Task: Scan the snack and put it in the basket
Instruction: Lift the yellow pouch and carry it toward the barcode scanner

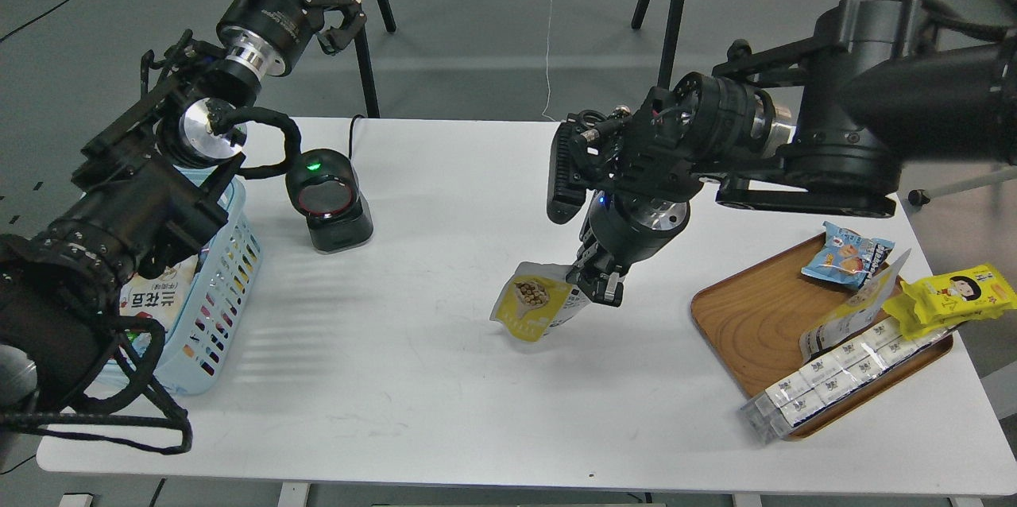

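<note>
The snack (534,306), a small yellow pouch with a round picture of brown nuts, hangs above the middle of the white table (477,380). My right gripper (597,284) is shut on the pouch's right edge and holds it clear of the table. The light blue slotted basket (218,292) stands at the table's left edge, partly hidden behind my left arm, with a white packet inside. My left gripper (340,13) is raised high beyond the table's far left corner, fingers spread and empty. The black scanner (327,209) with a green light stands right of the basket.
A brown wooden tray (755,316) at the right holds a blue biscuit packet (846,254), a bright yellow cartoon-face packet (949,296), a white pouch and a long clear box of white packs (834,384). Black stand legs rise behind the table.
</note>
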Tool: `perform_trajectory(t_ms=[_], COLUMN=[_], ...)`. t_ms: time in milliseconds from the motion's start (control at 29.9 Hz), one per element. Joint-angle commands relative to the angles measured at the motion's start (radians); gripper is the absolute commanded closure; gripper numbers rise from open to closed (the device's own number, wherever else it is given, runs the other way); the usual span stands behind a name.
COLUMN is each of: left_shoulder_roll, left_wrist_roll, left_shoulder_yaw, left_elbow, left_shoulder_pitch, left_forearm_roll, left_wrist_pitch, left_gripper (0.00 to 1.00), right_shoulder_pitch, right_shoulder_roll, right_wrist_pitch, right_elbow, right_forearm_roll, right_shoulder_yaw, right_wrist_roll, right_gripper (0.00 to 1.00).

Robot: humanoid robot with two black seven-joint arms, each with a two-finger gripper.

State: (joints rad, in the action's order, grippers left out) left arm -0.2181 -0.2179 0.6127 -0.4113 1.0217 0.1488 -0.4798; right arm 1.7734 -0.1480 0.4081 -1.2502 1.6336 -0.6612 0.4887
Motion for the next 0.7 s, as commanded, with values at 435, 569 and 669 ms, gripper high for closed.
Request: perform_trajectory(t_ms=[435, 569, 669], left_shoulder_roll=[0.006, 0.011, 0.023], left_wrist_roll=[-0.001, -0.003, -0.003], left_shoulder_yaw=[0.002, 0.004, 0.002], left_elbow=[0.017, 0.017, 0.019], left_shoulder_pitch=[-0.002, 0.000, 0.002], left_forearm_roll=[0.002, 0.002, 0.002], left_wrist_pitch=[0.001, 0.001, 0.003], left_gripper=[0.00, 0.00, 0.00], right_shoulder_pitch=[-0.023, -0.023, -0.023], right_shoulder_roll=[0.114, 0.136, 0.139], right_wrist_pitch=[0.002, 0.003, 0.003], right_elbow=[0.081, 0.092, 0.094], right_forearm_roll=[0.006, 0.008, 0.008], right_shoulder_yaw=[-0.001, -0.001, -0.001], right_wrist_roll=[0.000, 0.000, 0.000], right_gripper=[1.00, 0.99, 0.99])
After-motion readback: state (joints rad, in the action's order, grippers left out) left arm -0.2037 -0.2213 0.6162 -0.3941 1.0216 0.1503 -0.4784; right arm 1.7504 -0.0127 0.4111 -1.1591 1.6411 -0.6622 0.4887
